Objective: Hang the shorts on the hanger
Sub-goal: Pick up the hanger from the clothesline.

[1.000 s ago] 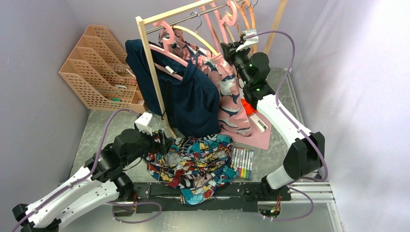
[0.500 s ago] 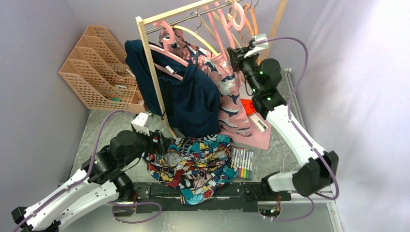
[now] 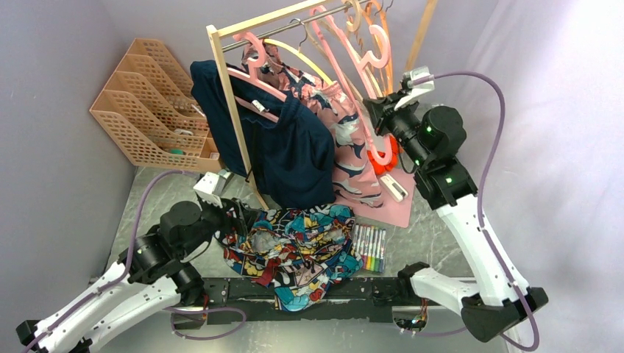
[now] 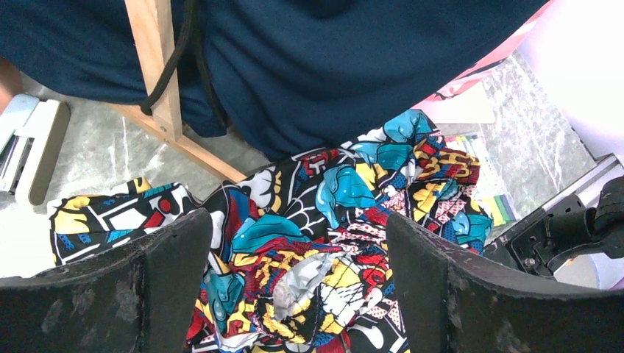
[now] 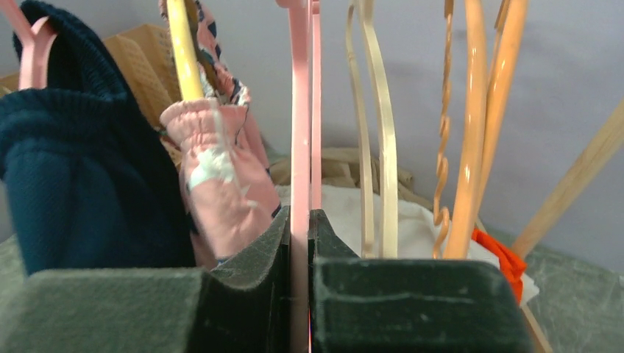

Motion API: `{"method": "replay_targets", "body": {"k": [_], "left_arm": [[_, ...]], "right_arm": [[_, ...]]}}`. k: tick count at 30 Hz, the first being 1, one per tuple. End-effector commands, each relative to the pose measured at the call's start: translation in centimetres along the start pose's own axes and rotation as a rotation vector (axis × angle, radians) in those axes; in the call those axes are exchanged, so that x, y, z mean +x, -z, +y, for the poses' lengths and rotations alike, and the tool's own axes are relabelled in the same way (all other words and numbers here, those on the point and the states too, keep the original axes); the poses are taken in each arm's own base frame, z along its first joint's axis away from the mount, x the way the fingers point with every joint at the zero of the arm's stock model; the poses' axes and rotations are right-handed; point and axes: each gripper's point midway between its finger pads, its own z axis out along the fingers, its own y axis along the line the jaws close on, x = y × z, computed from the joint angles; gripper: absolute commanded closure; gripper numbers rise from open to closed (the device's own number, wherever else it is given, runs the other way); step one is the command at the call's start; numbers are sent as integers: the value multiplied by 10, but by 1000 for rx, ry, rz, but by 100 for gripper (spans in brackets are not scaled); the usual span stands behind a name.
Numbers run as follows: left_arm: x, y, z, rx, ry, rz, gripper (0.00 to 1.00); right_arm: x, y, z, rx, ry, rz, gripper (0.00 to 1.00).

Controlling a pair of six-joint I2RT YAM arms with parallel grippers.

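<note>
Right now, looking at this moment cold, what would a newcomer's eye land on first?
The loud comic-print shorts, crumpled at the near edge of the table, grab the eye first, with the left pincer wide open over them. Next comes the pale-pink hanger at the back right by the wooden rack, clamped in the shut right pincer.

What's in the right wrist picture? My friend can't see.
The right gripper is shut on the upright pale-pink hanger. Right of it hang cream hangers and orange hangers; left, a navy garment and a pink garment.
</note>
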Motion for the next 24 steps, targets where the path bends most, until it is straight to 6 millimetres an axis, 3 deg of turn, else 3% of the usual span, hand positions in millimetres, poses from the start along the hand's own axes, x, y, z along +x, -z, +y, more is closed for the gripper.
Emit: {"method": "replay_targets", "body": {"k": [1, 5, 10, 17, 21, 24], "left_arm": [[-10, 4, 2, -8, 19, -50, 9], [-13, 6, 4, -20, 26, -62, 9], [-15, 8, 8, -44, 36, -76, 9], [-24, 16, 18, -90, 71, -120, 9], [-40, 31, 26, -138, 114, -170, 8], [-63, 50, 26, -145, 137, -230, 7]], "right_arm": [[-18, 36, 4, -3, -5, 33, 100], [-34, 63, 0, 39, -23, 40, 100], [-39, 95, -3, 80, -35, 118, 100], [-66, 145, -2, 116, -92, 88, 100], [-87, 167, 4, 97, -126, 48, 100], [-109, 179, 24, -10, -138, -6, 100]]}}
